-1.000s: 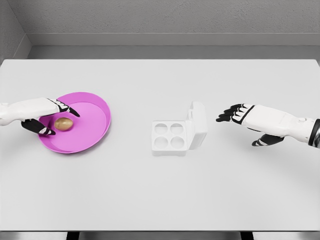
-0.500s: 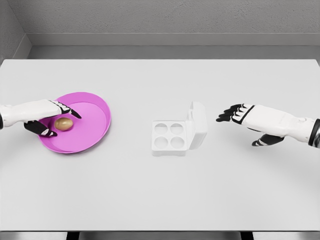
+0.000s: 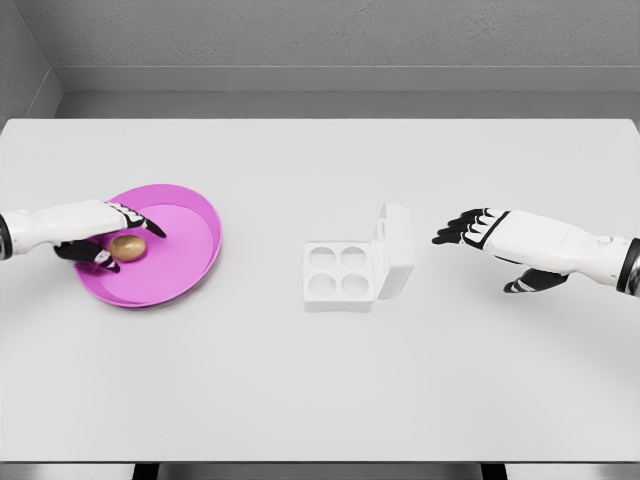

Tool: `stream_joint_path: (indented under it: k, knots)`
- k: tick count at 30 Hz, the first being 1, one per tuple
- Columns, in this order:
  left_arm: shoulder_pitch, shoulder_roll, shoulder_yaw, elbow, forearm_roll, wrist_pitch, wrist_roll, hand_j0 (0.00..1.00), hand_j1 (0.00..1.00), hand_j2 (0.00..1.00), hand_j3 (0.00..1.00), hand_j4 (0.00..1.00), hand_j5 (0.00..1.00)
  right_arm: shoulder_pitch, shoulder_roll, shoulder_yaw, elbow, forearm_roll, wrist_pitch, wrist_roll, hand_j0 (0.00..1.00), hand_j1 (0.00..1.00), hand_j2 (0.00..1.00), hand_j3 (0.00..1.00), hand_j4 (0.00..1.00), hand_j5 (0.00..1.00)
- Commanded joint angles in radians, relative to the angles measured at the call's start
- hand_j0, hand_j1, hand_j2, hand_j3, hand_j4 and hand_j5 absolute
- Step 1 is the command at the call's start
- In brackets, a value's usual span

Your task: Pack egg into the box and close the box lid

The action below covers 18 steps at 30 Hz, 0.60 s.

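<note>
Left hand [image 3: 100, 232] closed in on egg [image 3: 127, 247], long axis sideways.

table [image 3: 320, 390]: white | pink plate [image 3: 190, 265] left | open egg box [image 3: 358, 262] centre

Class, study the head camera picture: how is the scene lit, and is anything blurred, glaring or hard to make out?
Head view: soft, even light with only faint shadows under the pink plate and the egg box; no glare, no blur, everything sharp. The white box stands out weakly against the pale table. The left hand partly covers the egg.
</note>
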Motion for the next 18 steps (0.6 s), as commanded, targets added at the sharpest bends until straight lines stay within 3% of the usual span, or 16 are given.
stream_joint_path:
  k: [1, 8, 18]
  knots:
    - [-0.002, -0.007, 0.0, 0.008, -0.006, 0.0, -0.002, 0.82, 0.82, 0.82, 0.82, 0.82, 0.82, 0.0, -0.001, 0.0, 0.001, -0.006, 0.003, 0.0, 1.0, 1.0, 1.0, 1.0, 1.0, 1.0]
    - [0.0, -0.007, 0.006, 0.009, -0.006, 0.0, 0.0, 0.81, 0.81, 0.81, 0.81, 0.81, 0.81, 0.0, -0.001, 0.0, 0.001, -0.006, 0.003, 0.0, 1.0, 1.0, 1.0, 1.0, 1.0, 1.0]
    - [0.002, -0.001, 0.009, 0.006, -0.007, 0.0, 0.001, 0.66, 0.66, 0.66, 0.66, 0.66, 0.66, 0.002, 0.0, 0.0, 0.001, -0.006, 0.003, 0.0, 1.0, 1.0, 1.0, 1.0, 1.0, 1.0]
